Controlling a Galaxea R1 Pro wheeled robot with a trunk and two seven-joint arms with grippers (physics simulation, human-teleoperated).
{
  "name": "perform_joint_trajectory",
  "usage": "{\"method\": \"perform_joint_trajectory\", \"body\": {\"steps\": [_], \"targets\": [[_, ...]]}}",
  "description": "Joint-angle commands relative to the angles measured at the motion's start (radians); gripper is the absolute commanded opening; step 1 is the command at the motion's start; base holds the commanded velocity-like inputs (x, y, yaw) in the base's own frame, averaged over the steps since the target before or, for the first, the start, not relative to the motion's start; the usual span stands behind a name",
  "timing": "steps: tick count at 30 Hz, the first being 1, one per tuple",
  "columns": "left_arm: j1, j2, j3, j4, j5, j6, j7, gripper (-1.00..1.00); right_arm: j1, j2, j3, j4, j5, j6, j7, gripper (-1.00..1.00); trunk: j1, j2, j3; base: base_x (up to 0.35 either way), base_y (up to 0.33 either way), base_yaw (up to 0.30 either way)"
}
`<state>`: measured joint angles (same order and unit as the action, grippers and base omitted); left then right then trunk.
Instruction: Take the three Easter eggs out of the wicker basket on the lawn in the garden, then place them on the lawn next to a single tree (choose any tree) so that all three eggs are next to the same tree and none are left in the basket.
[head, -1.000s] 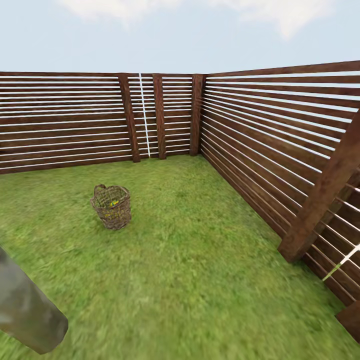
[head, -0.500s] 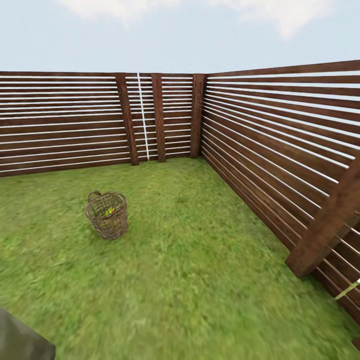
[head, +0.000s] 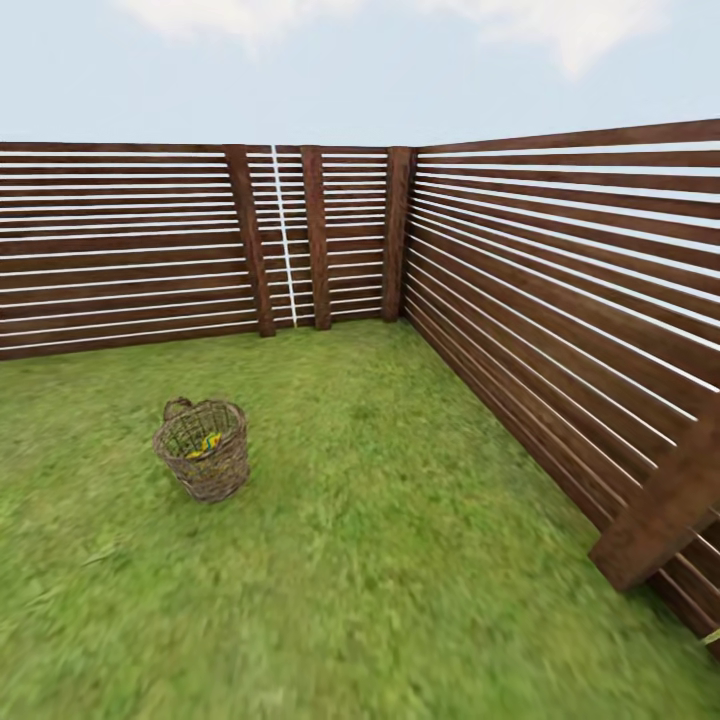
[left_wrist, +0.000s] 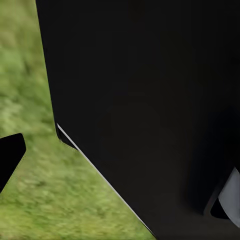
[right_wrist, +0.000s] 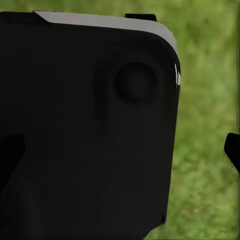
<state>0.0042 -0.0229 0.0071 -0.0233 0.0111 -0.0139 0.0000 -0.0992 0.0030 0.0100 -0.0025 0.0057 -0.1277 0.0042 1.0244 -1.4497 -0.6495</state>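
The wicker basket (head: 202, 463) sits on the lawn (head: 400, 560) near the brown slat fence (head: 560, 290) in the head view, with a bit of yellow Easter egg (head: 207, 443) peeking out inside it, and no tree is there to put eggs by. The left wrist view has a big black robot part (left_wrist: 150, 110) over blurry grass, and the right wrist view has a black block (right_wrist: 85, 130) too. I cannot tell if either pincer is open or holding anything, and rolling too close could tip the light basket over.
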Motion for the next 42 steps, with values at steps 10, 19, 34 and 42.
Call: {"method": "perform_joint_trajectory", "body": {"steps": [10, 19, 34, 42], "targets": [[0.0, 0.0, 0.001, -0.001, 0.001, -0.001, 0.0, 1.0, -0.001, 0.0, 0.001, 0.001, 0.0, -0.004, 0.0, 1.0, 0.001, 0.0, -0.001, 0.34, 0.0, 0.153], [0.0, 0.002, 0.001, -0.002, 0.002, -0.001, 0.001, 1.0, -0.001, -0.003, -0.006, -0.006, -0.004, -0.007, -0.003, 1.0, 0.001, 0.0, -0.001, 0.34, 0.0, 0.202], [-0.01, 0.01, 0.02, -0.165, 0.002, 0.003, -0.001, 1.0, -0.007, 0.0, -0.008, -0.15, -0.009, -0.062, -0.003, 1.0, 0.001, 0.0, -0.001, 0.143, 0.0, 0.024], [-0.012, 0.003, 0.029, -0.193, 0.001, -0.002, -0.001, 1.0, -0.007, -0.001, 0.001, -0.175, -0.004, -0.059, 0.007, 1.0, 0.001, 0.0, -0.001, 0.001, 0.0, 0.0]]}}
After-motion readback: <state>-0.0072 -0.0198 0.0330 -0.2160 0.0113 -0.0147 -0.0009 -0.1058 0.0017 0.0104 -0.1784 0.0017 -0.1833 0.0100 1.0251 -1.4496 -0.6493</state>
